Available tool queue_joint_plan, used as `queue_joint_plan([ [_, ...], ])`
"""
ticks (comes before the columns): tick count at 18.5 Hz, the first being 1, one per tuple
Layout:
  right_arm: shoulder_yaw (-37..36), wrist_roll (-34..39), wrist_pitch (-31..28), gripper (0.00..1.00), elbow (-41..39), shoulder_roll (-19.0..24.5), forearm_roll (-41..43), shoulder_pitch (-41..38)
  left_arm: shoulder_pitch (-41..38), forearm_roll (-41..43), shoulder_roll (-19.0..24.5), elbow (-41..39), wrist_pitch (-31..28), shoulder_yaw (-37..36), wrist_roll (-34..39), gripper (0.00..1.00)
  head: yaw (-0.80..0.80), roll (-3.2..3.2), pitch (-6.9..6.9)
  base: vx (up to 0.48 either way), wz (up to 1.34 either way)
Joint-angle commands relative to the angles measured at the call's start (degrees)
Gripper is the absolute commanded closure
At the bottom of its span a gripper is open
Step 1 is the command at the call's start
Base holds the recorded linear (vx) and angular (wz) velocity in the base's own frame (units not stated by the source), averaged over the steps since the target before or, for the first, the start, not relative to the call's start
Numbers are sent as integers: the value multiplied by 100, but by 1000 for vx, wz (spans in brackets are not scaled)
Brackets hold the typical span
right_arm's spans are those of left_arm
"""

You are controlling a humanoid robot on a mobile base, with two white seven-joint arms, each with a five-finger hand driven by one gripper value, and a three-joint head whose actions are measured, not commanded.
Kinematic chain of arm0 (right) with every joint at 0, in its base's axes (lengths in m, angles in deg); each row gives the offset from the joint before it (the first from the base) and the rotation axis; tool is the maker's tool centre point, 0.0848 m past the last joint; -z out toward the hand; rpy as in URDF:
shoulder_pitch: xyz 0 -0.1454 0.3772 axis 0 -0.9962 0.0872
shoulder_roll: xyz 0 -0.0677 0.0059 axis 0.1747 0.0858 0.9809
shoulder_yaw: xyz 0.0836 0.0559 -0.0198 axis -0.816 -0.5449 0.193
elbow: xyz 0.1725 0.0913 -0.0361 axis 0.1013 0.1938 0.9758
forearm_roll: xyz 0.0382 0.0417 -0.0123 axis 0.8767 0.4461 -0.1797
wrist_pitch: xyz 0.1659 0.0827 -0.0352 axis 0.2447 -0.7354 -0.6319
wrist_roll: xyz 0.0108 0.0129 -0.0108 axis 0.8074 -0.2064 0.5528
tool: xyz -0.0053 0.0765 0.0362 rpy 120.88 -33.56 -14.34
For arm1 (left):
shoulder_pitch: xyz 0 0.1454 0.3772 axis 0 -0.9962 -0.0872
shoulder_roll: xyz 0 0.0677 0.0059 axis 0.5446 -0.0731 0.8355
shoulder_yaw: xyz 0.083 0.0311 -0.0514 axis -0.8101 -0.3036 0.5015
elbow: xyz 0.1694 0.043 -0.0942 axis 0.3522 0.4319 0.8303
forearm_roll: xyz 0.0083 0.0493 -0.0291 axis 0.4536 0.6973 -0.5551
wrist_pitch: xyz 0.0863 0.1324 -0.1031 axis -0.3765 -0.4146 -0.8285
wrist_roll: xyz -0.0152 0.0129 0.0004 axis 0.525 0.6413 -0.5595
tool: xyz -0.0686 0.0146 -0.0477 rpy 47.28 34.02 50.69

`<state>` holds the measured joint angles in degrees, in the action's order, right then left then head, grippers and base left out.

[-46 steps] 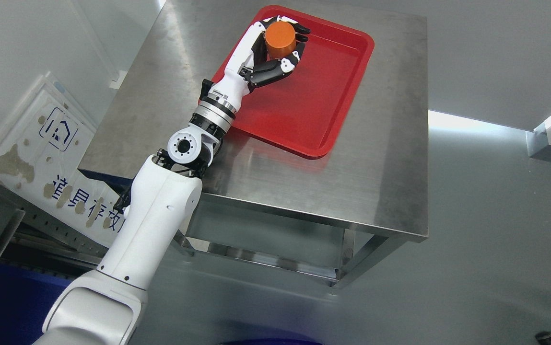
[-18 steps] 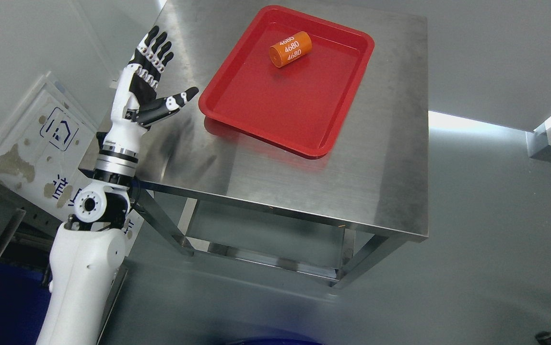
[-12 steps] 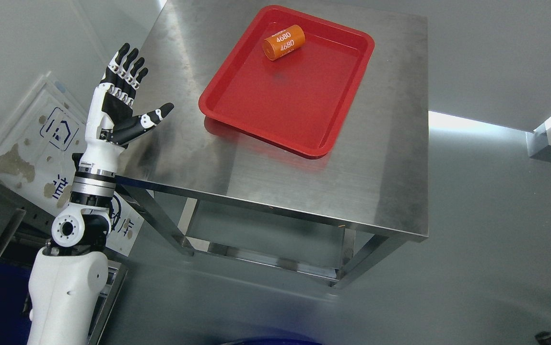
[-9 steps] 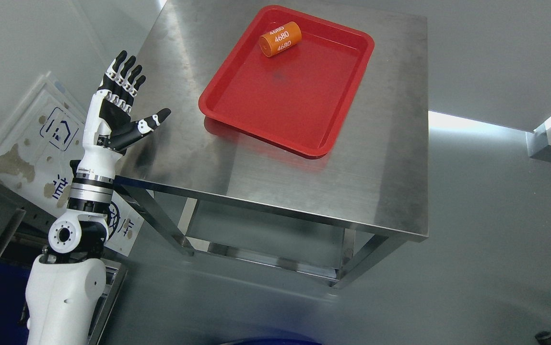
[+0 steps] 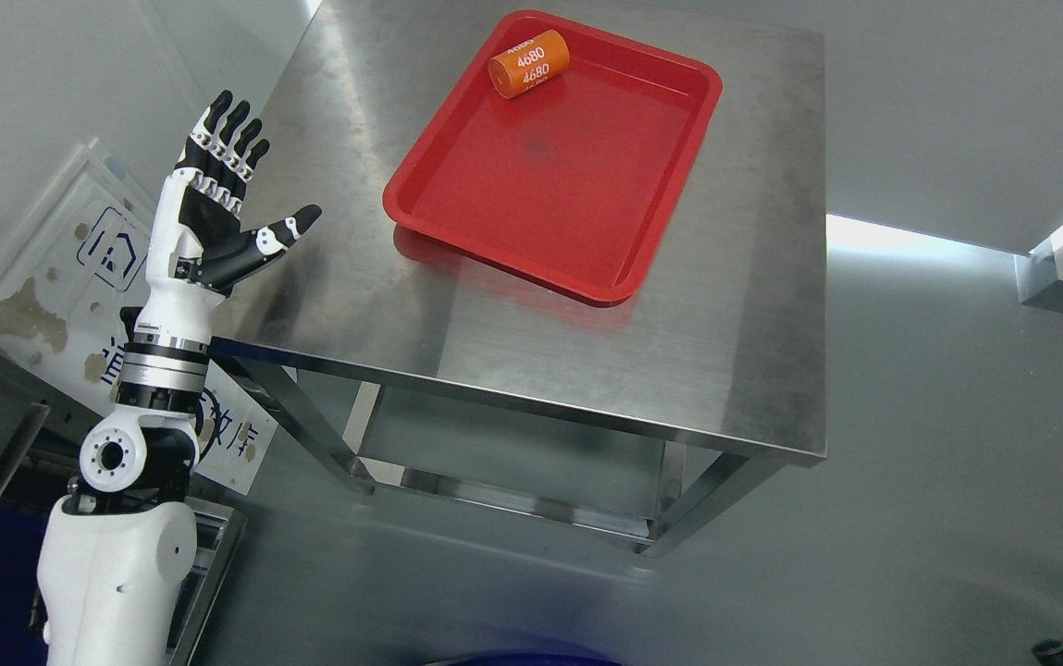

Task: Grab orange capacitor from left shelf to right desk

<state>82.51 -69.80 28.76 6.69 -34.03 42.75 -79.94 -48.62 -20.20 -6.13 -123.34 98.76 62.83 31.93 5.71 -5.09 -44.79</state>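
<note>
The orange cylindrical capacitor (image 5: pixel 529 63), printed with white "4680" markings, lay on its side inside the red rectangular plastic tray (image 5: pixel 587 268), close against the tray's far wall near its far left corner. The rest of the tray's floor showed only a faint dark smudge near the middle. The tray sat at an angle on the brushed stainless-steel table (image 5: pixel 531 342), over the far half of the top, its near corner reaching toward the table's middle and its right side near the table's right edge.

The white and black left hand (image 5: pixel 207 213) was raised beside the table's left edge, well apart from the tray and the capacitor. Its four fingers (image 5: pixel 221 129) were stretched out straight and close together, pointing up and away, and the thumb (image 5: pixel 277 236) stuck out toward the table; the palm held nothing. The white forearm and upper arm came up from the lower left corner of the view.

Behind the hand, a white sign with blue lettering (image 5: pixel 78 268), its surface worn in patches, leaned past the table's left edge. A grey floor lay under the table's steel frame.
</note>
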Motion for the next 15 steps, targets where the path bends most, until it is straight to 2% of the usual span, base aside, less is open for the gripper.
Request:
queue_joint_plan([
  [1,-70,0,5,0,-132,-100,0,-193,6,557,-8,-228,-34,109,-31,0,0,0,0,0,0],
  [9,-62,9,5,0,-132,-100,0,-193,-38,566,1,-228,-43,100,-101,0,0,0,0,0,0],
  [12,-62,0,5,0,-132,-100,0,-193,-56,715,-25,-219,-244,126,-92,0,0,0,0,0,0],
  [14,-62,0,5,0,-132,-100,0,-193,23,715,-165,-219,-420,283,-5,0,0,0,0,0,0],
  [15,-62,0,5,0,-132,-100,0,-193,110,724,-418,-219,-621,476,126,0,0,0,0,0,0],
])
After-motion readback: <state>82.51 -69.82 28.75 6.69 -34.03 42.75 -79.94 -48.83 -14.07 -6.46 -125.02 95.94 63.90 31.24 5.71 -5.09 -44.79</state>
